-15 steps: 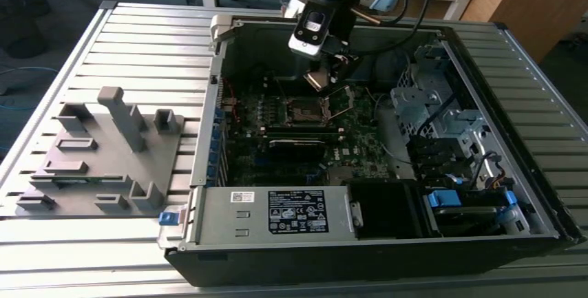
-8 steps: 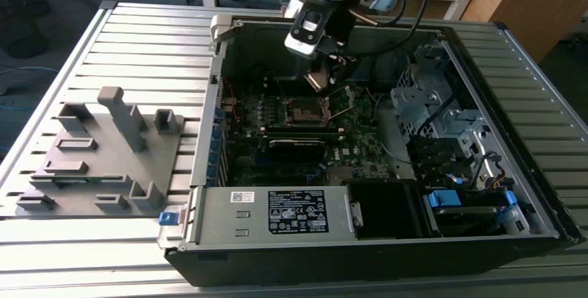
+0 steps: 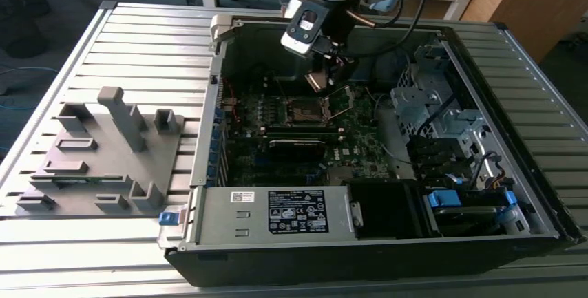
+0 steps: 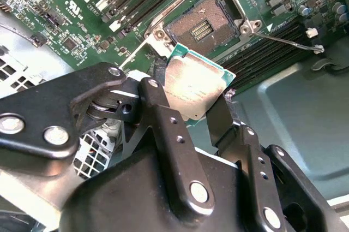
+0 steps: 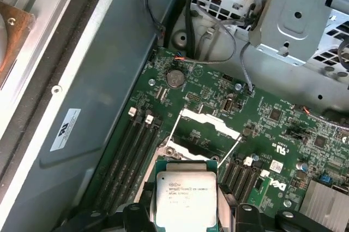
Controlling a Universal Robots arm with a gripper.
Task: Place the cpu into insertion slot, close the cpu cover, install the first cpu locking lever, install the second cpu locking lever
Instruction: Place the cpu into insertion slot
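My gripper (image 3: 319, 82) hangs inside the open computer case, shut on the cpu (image 4: 195, 83), a silver-topped square chip pinched by its edges between the two black fingers (image 4: 156, 91). In the first wrist view the cpu (image 5: 185, 198) is tilted just above the green motherboard. The insertion slot (image 4: 204, 24) lies open a short way beyond the chip, its dark pin field bare. It is also in the exterior view, where the slot (image 3: 308, 111) sits below the gripper. The cpu cover (image 5: 210, 121) stands swung up and open. A thin wire locking lever (image 4: 289, 41) sticks out unlatched beside the slot.
Memory slots (image 5: 131, 150) run alongside the socket. A metal drive cage (image 3: 432, 102) and cables fill the case at the exterior view's right, the power supply (image 3: 275, 212) sits at the front. A grey parts fixture (image 3: 101, 153) stands on the slatted table at the exterior view's left.
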